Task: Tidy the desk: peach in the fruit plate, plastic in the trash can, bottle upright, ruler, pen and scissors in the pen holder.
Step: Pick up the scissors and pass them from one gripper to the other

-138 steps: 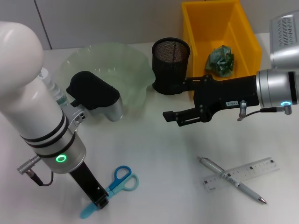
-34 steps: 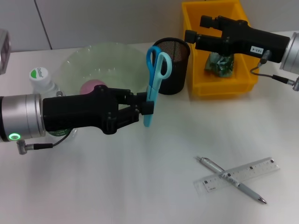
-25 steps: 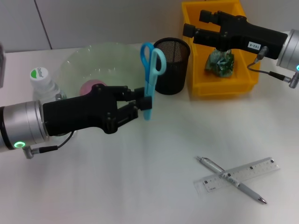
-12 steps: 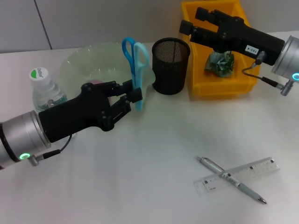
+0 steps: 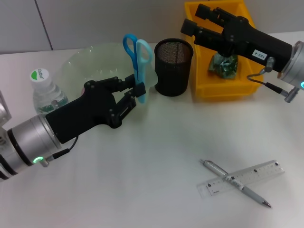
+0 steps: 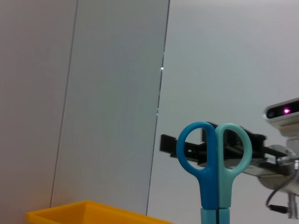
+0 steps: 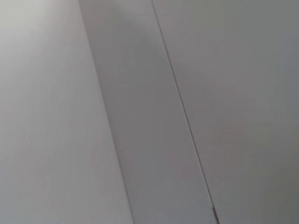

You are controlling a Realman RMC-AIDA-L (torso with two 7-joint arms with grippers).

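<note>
Scissors held upright just left of the black mesh pen holder [image 5: 174,66].

One capped clear plastic bottle [image 5: 45,92] stands far left of the holder. One pale translucent wavy-rimmed fruit plate [image 5: 90,61] lies between them. The left gripper [image 5: 135,92] is clenched on the closed blades of the one pair of scissors [image 5: 137,57], its smooth blue and teal loop handles topmost. Right of the holder, one yellow trash can [image 5: 228,28] holds crumpled green plastic [image 5: 223,64]; the right gripper [image 5: 202,21] hangs above it, open and empty. One pen [image 5: 235,183] crosses one clear ruler [image 5: 256,173] nearer the front.

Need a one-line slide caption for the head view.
Left hand holds scissors upright beside the pen holder; right hand above the yellow bin.
</note>
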